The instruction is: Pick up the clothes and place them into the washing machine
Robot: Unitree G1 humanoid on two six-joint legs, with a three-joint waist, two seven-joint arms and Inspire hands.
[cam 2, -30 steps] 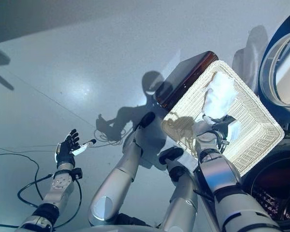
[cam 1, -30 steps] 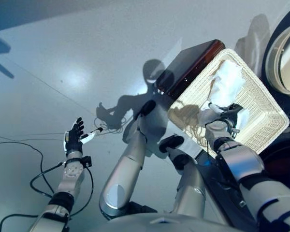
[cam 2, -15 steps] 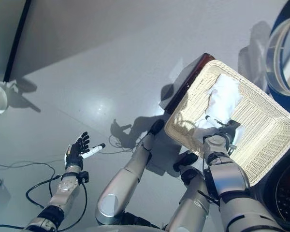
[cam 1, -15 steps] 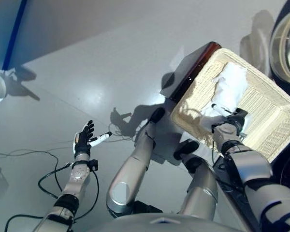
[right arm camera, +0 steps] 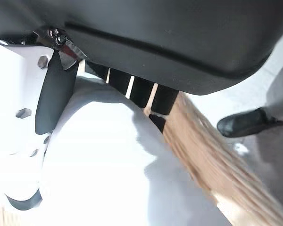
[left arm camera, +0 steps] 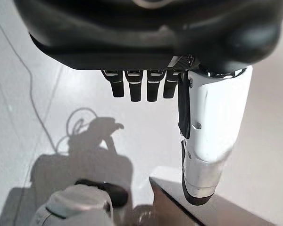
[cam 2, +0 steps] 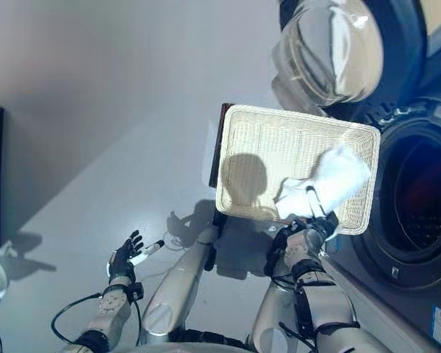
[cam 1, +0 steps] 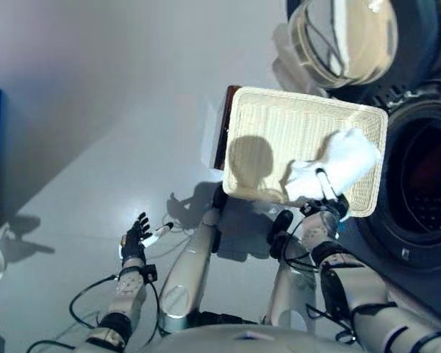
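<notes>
One white cloth (cam 1: 342, 163), crumpled, in one wicker basket (cam 1: 264, 125). R hand (cam 2: 314, 220) clamped on cloth. L hand (cam 1: 136, 237) fingers spread, empty. One washer (cam 1: 419, 176), door open.

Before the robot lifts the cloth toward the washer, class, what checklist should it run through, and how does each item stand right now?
1. Right hand closed on the white cloth: ok, fingers curl over it in the right wrist view.
2. Cloth clear of the wicker basket: not ok, it lies inside, against the near rim.
3. Washing machine door open: ok, swung aside.
4. Drum opening free of obstruction: cannot tell, its interior is dark.
5. Left hand out of the way: ok, open and empty above the floor, far from the basket.
</notes>
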